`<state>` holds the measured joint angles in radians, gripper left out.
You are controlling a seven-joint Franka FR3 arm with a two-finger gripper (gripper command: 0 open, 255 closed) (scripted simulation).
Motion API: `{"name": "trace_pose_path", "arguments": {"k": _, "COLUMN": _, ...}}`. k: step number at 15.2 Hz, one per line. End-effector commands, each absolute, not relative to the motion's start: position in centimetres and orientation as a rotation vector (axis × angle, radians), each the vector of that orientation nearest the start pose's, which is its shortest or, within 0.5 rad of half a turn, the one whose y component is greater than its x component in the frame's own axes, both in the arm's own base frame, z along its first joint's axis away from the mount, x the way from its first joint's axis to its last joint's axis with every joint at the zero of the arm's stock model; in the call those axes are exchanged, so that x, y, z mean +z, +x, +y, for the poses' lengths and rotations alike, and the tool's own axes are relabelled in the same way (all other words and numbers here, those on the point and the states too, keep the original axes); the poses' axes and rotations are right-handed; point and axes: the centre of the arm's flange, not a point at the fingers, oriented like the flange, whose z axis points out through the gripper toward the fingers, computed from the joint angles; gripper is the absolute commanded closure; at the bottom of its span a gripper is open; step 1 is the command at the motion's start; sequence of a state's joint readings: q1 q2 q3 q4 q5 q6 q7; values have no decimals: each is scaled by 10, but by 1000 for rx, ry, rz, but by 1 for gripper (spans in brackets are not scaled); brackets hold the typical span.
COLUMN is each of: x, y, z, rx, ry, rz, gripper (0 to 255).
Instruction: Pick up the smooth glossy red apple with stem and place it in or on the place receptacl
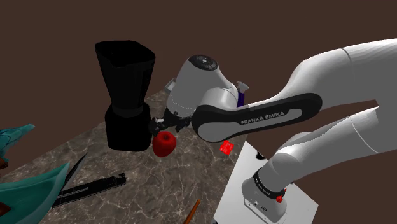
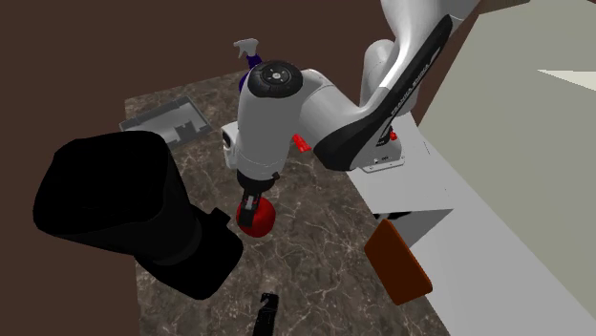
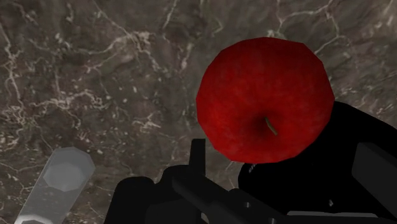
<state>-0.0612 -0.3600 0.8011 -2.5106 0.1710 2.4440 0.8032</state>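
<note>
The black gripper point(image 2: 252, 200) hangs over the glossy red apple point(image 3: 264, 102) (stem up) for grasping. Clamped or apart, I cannot tell.

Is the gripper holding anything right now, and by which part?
It cannot be told: the gripper is right above the red apple, at its stem end.

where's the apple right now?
Shoulder view, centre: the red apple is just right of the base of the black blender, directly under the gripper.
</note>
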Motion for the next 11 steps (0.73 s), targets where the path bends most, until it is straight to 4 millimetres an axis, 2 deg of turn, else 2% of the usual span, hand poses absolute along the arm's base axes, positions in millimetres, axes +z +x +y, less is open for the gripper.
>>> {"name": "trace_pose_path", "arguments": {"k": 1, "x": 390, "y": 337, "z": 308, "rx": -369, "ry": -3063, "rz": 295, "gripper": 0}}
{"name": "trace_pose_path", "arguments": {"k": 4, "x": 390, "y": 337, "z": 308, "rx": -369, "ry": -3063, "rz": 295, "gripper": 0}}
{"name": "trace_pose_path", "arguments": {"k": 5, "x": 390, "y": 337, "z": 308, "rx": -369, "ry": -3063, "rz": 295, "gripper": 255}}
{"name": "trace_pose_path", "arguments": {"k": 11, "x": 390, "y": 337, "z": 308, "rx": -369, "ry": -3063, "rz": 295, "gripper": 255}}
